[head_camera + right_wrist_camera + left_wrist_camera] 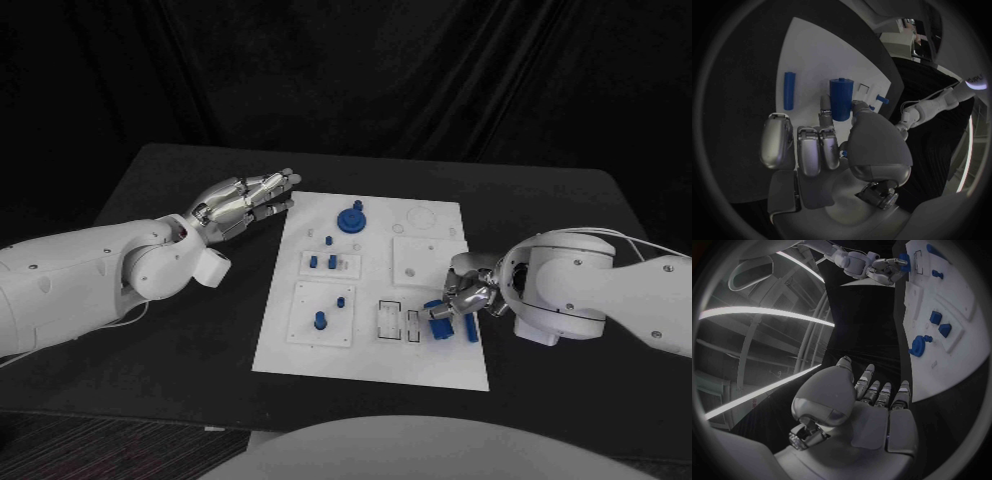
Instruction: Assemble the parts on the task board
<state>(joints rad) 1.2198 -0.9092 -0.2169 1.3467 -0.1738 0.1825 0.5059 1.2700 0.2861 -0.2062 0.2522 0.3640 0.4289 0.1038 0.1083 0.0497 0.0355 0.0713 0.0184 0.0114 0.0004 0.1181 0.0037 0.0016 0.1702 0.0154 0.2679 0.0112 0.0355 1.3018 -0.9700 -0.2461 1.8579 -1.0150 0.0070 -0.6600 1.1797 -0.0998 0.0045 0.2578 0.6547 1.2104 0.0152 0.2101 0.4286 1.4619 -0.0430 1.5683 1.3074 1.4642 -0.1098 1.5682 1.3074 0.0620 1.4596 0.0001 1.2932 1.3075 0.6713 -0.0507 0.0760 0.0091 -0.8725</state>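
Observation:
The white task board lies mid-table. My right hand hovers over its near right corner and pinches a stubby blue cylinder between thumb and a finger; the same cylinder hangs just above the board. A thin blue rod lies flat on the board beside it, the rod being at the board's right edge. A blue gear stands at the board's far middle. My left hand floats off the board's far left corner, fingers stretched out and holding nothing; the left hand is apart from the board.
Several small blue pieces stand in the left-side plates. Two open rectangular slots sit just left of the held cylinder. The blue gear and the right hand also show from the left wrist. Black table surrounds the board.

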